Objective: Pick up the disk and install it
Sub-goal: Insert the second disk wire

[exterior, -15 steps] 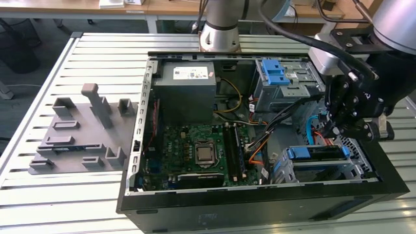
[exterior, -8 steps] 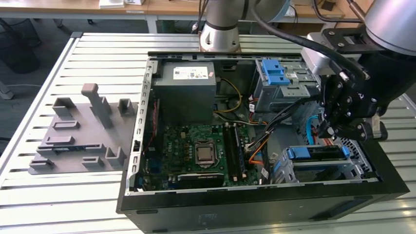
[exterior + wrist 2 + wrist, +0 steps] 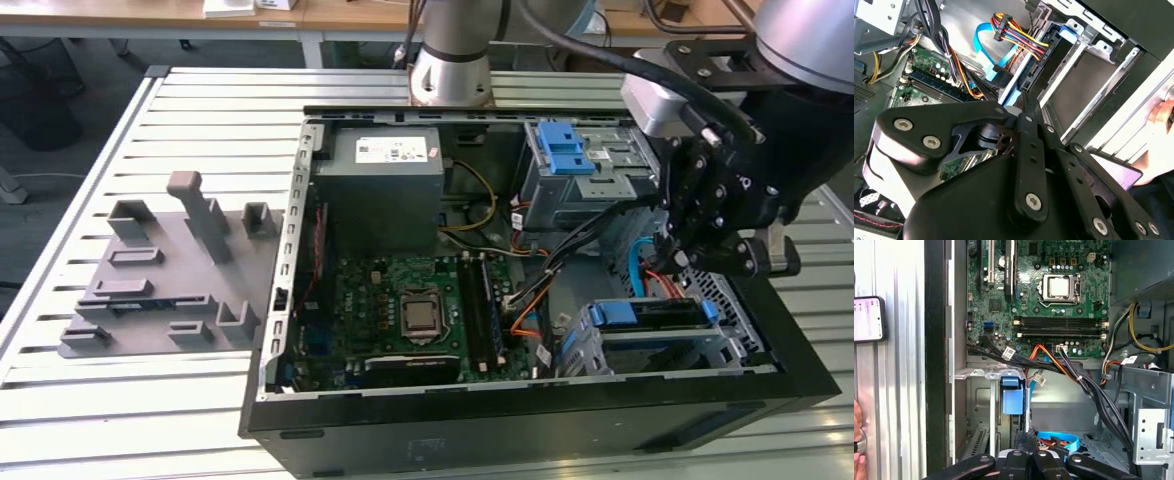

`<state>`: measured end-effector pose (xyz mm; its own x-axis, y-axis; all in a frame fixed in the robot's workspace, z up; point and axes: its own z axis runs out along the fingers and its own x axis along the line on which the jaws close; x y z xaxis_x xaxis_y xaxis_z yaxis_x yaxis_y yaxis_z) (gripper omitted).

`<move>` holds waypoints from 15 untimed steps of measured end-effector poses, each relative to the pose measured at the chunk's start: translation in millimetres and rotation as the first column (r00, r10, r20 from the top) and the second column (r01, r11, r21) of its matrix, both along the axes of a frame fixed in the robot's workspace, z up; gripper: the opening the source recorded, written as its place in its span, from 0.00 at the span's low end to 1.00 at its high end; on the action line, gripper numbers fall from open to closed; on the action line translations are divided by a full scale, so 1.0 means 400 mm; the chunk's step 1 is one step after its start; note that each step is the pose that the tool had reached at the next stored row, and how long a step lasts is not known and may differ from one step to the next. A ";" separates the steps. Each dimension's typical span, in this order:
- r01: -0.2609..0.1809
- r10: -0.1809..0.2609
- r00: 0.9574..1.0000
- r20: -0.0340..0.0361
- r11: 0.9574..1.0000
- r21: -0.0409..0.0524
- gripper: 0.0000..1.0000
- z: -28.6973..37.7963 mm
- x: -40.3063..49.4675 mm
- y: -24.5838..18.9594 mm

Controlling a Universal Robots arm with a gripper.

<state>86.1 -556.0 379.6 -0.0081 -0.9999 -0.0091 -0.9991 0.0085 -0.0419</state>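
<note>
Apparently pressed together and empty, the gripper [image 3: 721,262] hovers above the disk [image 3: 650,316] seated in its bay; nearby cables [image 3: 650,272] could snag it.

A: What lies beside the motherboard [image 3: 1044,295]?
B: A bundle of black, orange and blue cables [image 3: 1064,365] crosses its edge; beyond them, a blue latch [image 3: 1013,397] sits on the grey drive bay [image 3: 989,405].
</note>
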 end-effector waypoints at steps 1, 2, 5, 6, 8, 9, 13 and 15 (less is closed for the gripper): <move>0.000 0.000 1.000 0.000 1.000 0.000 0.11 0.001 0.000 0.002; 0.000 0.000 1.000 -0.001 1.000 0.000 0.11 0.002 0.000 0.003; 0.000 0.000 1.000 -0.008 1.000 0.000 0.11 0.004 0.000 0.017; 0.000 0.000 1.000 -0.008 1.000 0.000 0.11 0.004 0.000 0.017; 0.000 0.000 1.000 -0.008 1.000 0.000 0.11 0.004 0.000 0.017; 0.000 0.000 1.000 -0.008 1.000 0.000 0.11 0.004 0.000 0.017; 0.000 0.000 1.000 -0.008 1.000 0.000 0.11 0.004 0.000 0.018; 0.000 0.000 1.000 -0.008 1.000 0.000 0.11 0.004 0.000 0.020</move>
<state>86.2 -547.9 381.1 -0.0082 -0.9999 -0.0091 -0.9994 0.0085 -0.0341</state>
